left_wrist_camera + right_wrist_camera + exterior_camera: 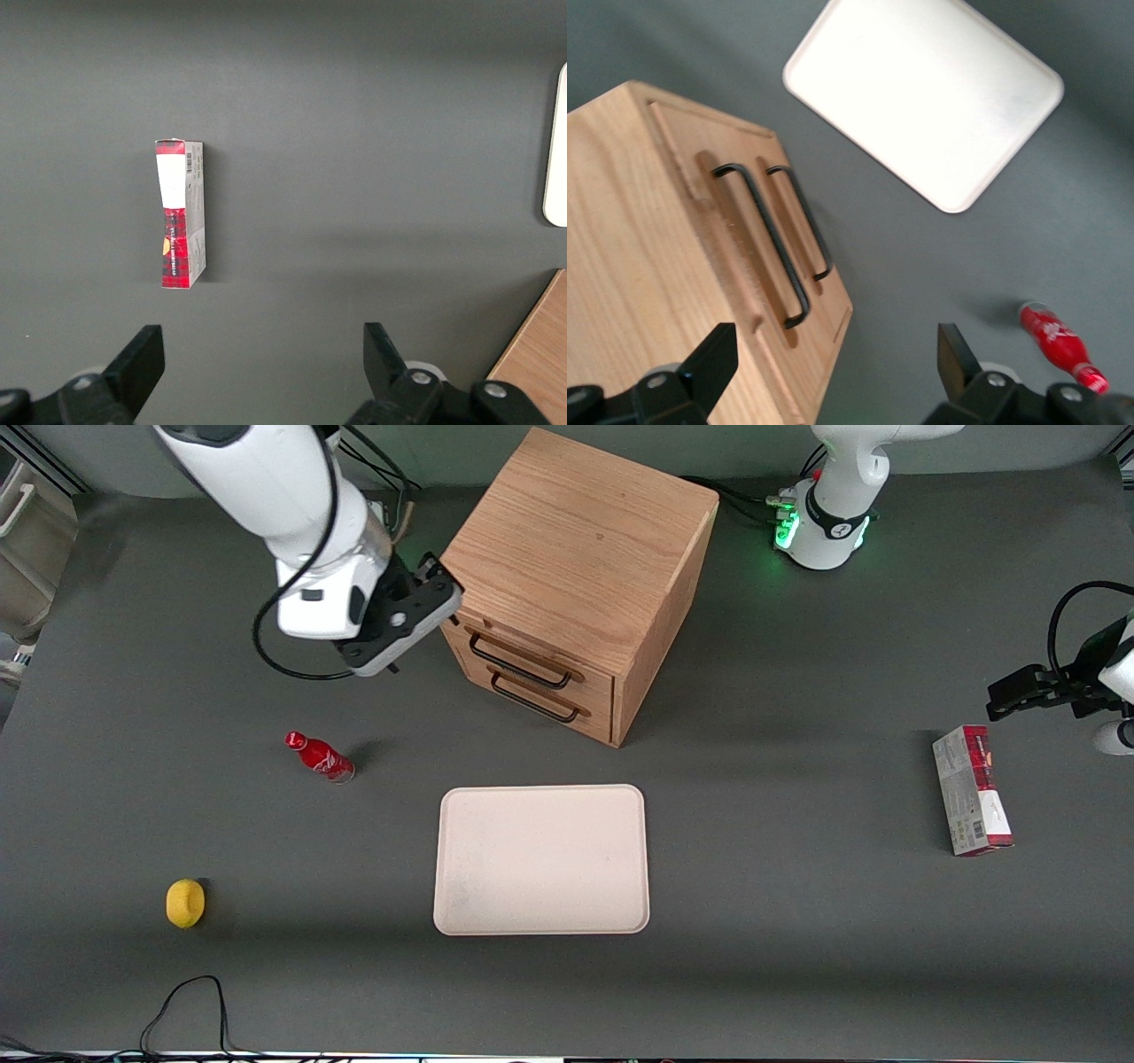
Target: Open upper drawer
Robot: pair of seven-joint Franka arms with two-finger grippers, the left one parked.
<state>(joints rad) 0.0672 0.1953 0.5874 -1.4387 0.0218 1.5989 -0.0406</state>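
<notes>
Pincer (423, 609) hovering fingers apart beside cabinet (580, 531) top corner, touching nothing. Upper drawer (532, 657) sitting shut above lower drawer (545, 701), handle (769, 241) untouched.

Cream tray (541, 859), red bottle (320, 756), yellow, perhaps lemon-like object (185, 903), carton (971, 790).

The upper drawer (530, 657) sits fully shut, flush in the light oak cube cabinet (580, 540). Its long black wire handle (518, 662) runs across the front, just above the matching bottom drawer (545, 701). The gripper (440, 591) hangs open beside the cabinet's top corner.
</notes>
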